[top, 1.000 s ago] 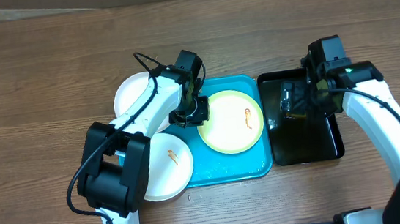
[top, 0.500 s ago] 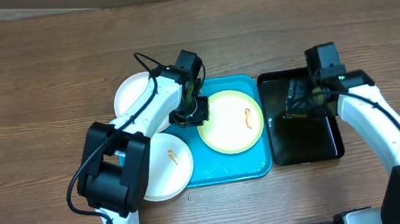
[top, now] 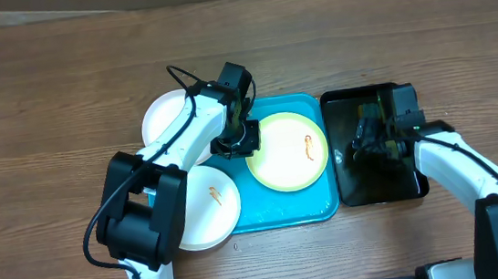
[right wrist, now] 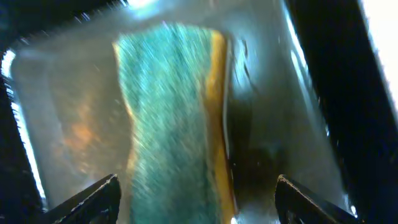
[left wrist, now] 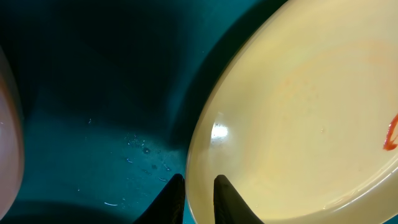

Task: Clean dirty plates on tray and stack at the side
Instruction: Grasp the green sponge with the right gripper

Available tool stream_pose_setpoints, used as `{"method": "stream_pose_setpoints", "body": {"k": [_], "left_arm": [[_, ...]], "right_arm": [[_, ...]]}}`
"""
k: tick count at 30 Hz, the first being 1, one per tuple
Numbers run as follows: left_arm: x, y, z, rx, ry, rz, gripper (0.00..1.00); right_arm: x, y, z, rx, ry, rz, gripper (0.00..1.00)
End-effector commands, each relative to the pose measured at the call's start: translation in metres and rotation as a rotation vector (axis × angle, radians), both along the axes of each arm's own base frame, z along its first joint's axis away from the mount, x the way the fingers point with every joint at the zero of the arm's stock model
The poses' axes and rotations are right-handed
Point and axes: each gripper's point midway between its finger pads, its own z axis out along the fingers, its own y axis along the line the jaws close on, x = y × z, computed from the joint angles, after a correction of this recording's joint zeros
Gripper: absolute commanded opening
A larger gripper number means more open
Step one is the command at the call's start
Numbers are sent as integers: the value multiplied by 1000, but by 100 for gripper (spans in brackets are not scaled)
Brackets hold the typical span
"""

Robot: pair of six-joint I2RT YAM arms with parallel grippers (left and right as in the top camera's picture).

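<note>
The yellow-green-rimmed plate (top: 292,154) lies on the turquoise tray (top: 279,210) with an orange smear on its face. My left gripper (top: 235,141) is slightly open at this plate's left rim (left wrist: 205,155), one finger (left wrist: 176,199) outside and one over the plate. Two white plates sit at the tray's left edge: one (top: 167,115) at the back, one (top: 205,208) at the front with a smear. My right gripper (top: 368,137) hangs open over a green and yellow sponge (right wrist: 174,112), its fingers (right wrist: 93,199) wide apart on either side of it.
The sponge lies in a wet black tray (top: 381,182) just right of the turquoise tray. Bare wooden table (top: 44,104) spreads to the left and back. My left arm (top: 185,136) crosses over the rear white plate.
My right gripper has moved forward and left over the black tray, down toward the sponge, and its jaws have narrowed a little. The left arm and the plates have not moved.
</note>
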Motion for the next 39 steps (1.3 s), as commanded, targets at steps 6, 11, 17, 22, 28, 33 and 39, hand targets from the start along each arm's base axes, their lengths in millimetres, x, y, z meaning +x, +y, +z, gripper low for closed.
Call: {"method": "stream_pose_setpoints", "body": {"k": [6,11,17,22,28,33,39], "left_arm": [[-3,-1,-7,13,17,-8,19],[-4,-1,-7,13,18,-8,19],[-3,-1,-7,13,17,-8,19],[-3,-1,-7,13,17,-7,19],[-3,-1,-7,13,17,-8,23],[-3,-1,-7,13,17,-8,24],[-3,-1,-7,11,14,-8,27]], "right_arm": [[7,1,-1,26,-47,-31,80],[10,9,1,64,-57,-14,79],[10,9,1,63,-58,-13,75],[11,9,1,64,-62,-13,73],[13,9,2,53,-72,9,73],[13,8,2,48,-71,12,71],[12,8,2,42,-69,11,63]]}}
